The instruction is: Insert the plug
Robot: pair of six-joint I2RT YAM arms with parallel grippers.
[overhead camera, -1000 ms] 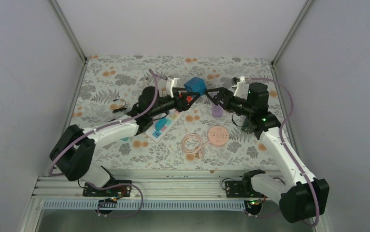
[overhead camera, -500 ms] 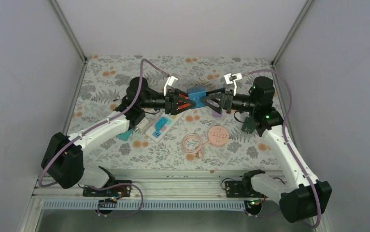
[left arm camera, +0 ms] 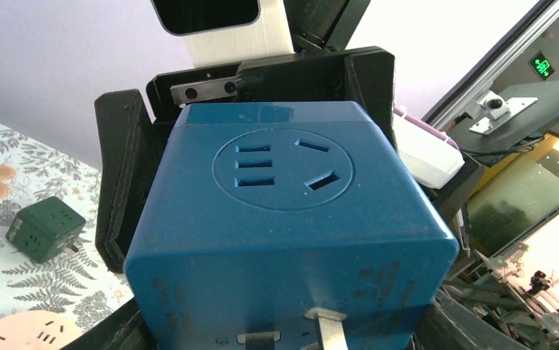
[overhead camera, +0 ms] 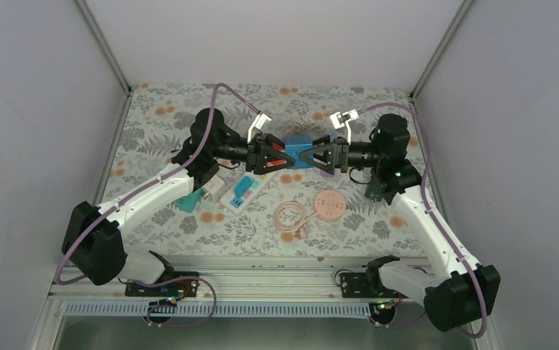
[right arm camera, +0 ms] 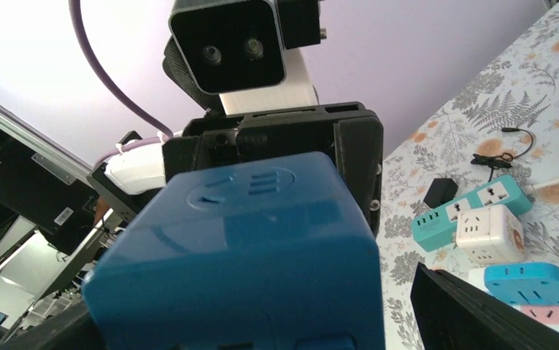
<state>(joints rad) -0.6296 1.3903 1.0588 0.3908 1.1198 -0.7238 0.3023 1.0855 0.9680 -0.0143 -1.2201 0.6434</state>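
The blue cube plug (overhead camera: pixel 298 158) hangs in the air over the middle of the table, between my two grippers. My left gripper (overhead camera: pixel 275 155) is shut on it. In the left wrist view the cube (left arm camera: pixel 284 211) fills the frame, its metal prongs (left arm camera: pixel 326 328) at the bottom edge. My right gripper (overhead camera: pixel 320 155) faces the left one, jaws open astride the cube. In the right wrist view the cube (right arm camera: pixel 240 255) sits between the fingers, with a gap to the right finger (right arm camera: pixel 495 313). The white power strip (overhead camera: pixel 241 191) lies on the table below.
A teal power strip (overhead camera: pixel 189 203), a white cube socket (overhead camera: pixel 214 187), a round pink socket (overhead camera: pixel 329 204), a coiled pink cable (overhead camera: pixel 290 216) and a green cube (overhead camera: pixel 374 191) lie on the flowered cloth. A black adapter (right arm camera: pixel 441 191) lies further left.
My left arm lifted the blue cube and turned it level. My right gripper moved in from the right and now stands around the cube's far side.
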